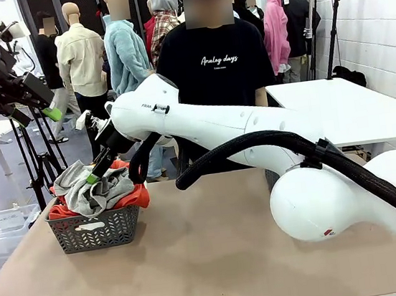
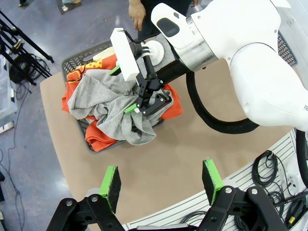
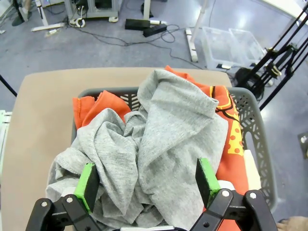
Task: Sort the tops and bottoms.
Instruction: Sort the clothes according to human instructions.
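Hovering wide open and empty, right gripper [image 3: 144, 185] just above light grey garment [image 3: 159, 144] heaped on orange-red garment [image 3: 91, 108] in left lattice basket [image 1: 96, 229]; soft, light, likely snagging, best pinched at a raised fold; left gripper [image 2: 161, 185] open, empty, high.

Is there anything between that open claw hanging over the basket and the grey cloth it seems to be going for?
Nothing visible. The right gripper hangs open directly over the light grey garment, which lies on top of the orange-red garment in the basket.
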You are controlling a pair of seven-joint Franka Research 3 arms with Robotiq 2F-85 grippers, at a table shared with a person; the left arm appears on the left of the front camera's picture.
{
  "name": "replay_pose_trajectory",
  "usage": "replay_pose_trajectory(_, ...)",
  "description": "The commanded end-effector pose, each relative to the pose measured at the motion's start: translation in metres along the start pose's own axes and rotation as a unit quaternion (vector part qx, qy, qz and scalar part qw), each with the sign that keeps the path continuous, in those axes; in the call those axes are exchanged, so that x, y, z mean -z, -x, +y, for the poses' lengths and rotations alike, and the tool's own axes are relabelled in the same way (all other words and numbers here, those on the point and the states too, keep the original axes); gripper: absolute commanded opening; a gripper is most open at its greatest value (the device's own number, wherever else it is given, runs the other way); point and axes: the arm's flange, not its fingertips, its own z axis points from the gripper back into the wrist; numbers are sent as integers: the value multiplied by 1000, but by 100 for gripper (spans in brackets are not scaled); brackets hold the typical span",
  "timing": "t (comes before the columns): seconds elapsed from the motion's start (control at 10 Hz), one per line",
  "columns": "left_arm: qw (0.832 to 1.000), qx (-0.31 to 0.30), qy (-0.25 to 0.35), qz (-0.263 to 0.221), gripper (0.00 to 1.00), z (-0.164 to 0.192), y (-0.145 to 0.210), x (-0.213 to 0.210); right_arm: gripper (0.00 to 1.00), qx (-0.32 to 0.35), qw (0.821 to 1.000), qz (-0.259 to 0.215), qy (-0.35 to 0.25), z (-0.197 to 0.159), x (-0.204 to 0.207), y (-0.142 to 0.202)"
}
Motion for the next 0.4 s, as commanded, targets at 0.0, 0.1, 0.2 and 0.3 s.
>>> replay_pose_trajectory(0.0, 1000, -3, 3, 2, 88, 0, 2, -2, 100, -3, 1000, 0, 4, 0, 0, -1)
replay_pose_trajectory(0.1, 1000, -3, 3, 2, 88, 0, 2, -2, 100, -3, 1000, 0, 4, 0, 0, -1)
replay_pose_trajectory(0.2, 1000, -3, 3, 2, 88, 0, 2, -2, 100, -3, 1000, 0, 4, 0, 0, -1)
replay_pose_trajectory(0.3, 1000, -3, 3, 2, 88, 0, 2, -2, 100, -3, 1000, 0, 4, 0, 0, -1)
